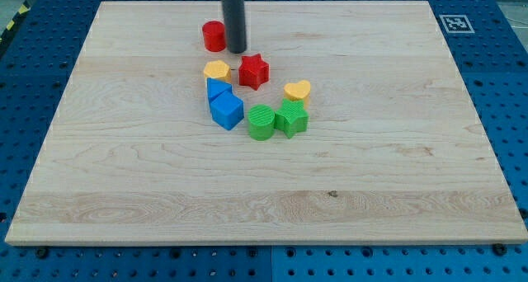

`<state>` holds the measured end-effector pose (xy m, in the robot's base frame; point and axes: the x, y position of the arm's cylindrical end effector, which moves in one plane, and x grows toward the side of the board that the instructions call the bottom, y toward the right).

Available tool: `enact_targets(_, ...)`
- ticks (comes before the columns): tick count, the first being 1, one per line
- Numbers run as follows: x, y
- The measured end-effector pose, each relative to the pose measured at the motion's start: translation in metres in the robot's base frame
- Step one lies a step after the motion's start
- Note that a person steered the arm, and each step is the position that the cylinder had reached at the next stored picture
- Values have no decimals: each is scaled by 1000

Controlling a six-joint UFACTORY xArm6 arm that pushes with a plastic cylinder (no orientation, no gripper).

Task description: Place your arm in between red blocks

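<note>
A straight, smooth rod (234,18) of dark grey, round in section, with a faint lighter sheen down its length; my tip (238,51) ends blunt and flat, without markings or cables.

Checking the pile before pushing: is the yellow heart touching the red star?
No: the yellow heart sits apart from the red star, with bare wood between them.

I see the red cylinder (214,36) standing upright near the view's top. The red star (254,71) lies flat, lower and to its right, apart from it.
</note>
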<state>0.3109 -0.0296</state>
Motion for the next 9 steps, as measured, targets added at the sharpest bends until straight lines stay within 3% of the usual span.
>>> enact_targets(2,-2,68)
enact_targets(3,-39,74)
enact_targets(4,-77,37)
enact_targets(6,-80,-95)
enact_targets(8,-10,-102)
enact_targets(9,17,-51)
